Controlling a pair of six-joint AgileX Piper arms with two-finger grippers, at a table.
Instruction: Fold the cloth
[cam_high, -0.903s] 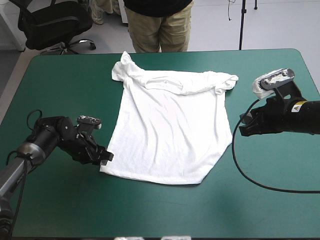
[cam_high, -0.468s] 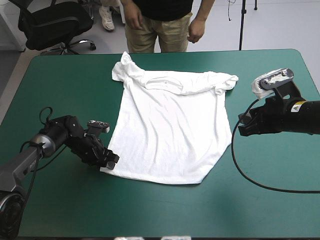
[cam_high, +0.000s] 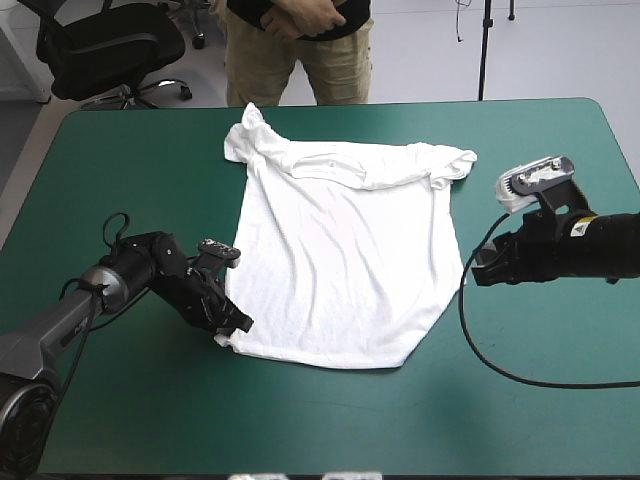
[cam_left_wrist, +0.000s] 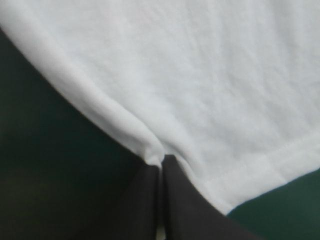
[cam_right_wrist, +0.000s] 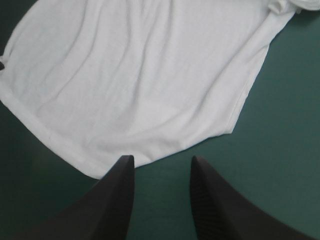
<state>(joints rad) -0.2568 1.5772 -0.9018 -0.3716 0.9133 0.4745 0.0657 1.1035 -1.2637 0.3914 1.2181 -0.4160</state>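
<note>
The white T-shirt (cam_high: 345, 260) lies spread flat on the teal-green cover, collar toward the far edge and hem toward the near edge. My left gripper (cam_high: 233, 328) is at the hem's left corner, shut on the T-shirt; in the left wrist view its fingers (cam_left_wrist: 182, 210) meet in an arch with a pinch of the T-shirt (cam_left_wrist: 200, 90) between the tips. My right gripper (cam_high: 478, 268) hovers just beside the shirt's right side. The right wrist view shows that gripper (cam_right_wrist: 162, 167) open, fingers apart over bare cover, the T-shirt (cam_right_wrist: 135, 80) ahead of it.
A person stands beyond the table's far edge, not over the top. Bare teal-green cover (cam_high: 330, 420) stretches along the near edge and on both sides of the shirt.
My left gripper slid in to the hem's left corner and shut on it, bunching the corner slightly. My right gripper crept a little toward the shirt and lower.
</note>
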